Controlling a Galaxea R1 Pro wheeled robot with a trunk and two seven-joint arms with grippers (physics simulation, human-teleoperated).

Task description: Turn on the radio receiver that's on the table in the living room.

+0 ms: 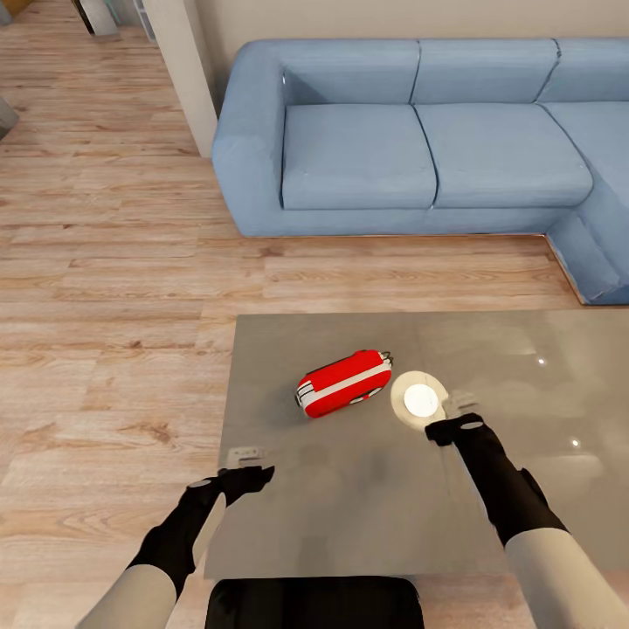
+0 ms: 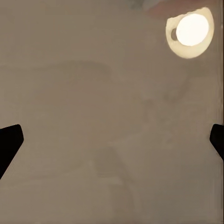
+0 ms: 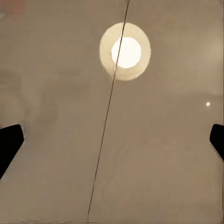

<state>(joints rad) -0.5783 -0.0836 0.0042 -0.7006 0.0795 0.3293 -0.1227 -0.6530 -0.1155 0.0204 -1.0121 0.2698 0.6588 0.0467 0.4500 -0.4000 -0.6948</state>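
While the robot is facing the blue sofa across the wood floor, the red radio is lying on the grey table, toward the far half of the top and left of its middle. Its long axis is running diagonally, the near end pointing toward the robot's left and the far end, where the thin wire handle is showing, pointing toward the sofa and to the right. A white band is running along its length. Just beside its right end, a round white glowing disc is shining on the glossy top.

The left gripper is hovering over the table's near left edge, its fingers spread apart and holding nothing. The right gripper is hovering right by the disc, also spread wide and empty.
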